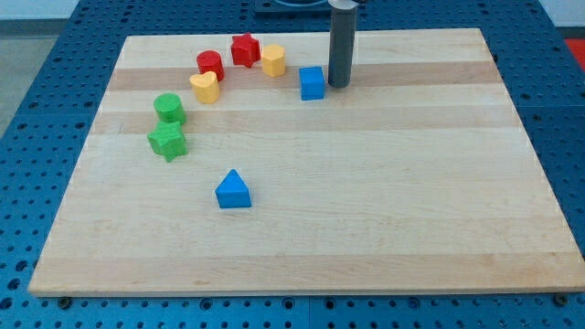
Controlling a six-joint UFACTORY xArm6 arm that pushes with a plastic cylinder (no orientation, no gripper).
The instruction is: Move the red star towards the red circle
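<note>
The red star [244, 49] lies near the view's top, left of centre. The red circle [210, 65] lies just to its lower left, a small gap between them. My tip [339, 86] stands on the board well to the right of the red star, right beside the blue cube [313, 82]. A yellow block [273, 60] sits between the star and the blue cube, touching or nearly touching the star's right side.
A yellow heart [205, 87] lies just below the red circle. A green circle [169, 108] and a green star [167, 141] lie at the left. A blue triangle [233, 190] lies lower down. The wooden board [366, 228] rests on a blue perforated table.
</note>
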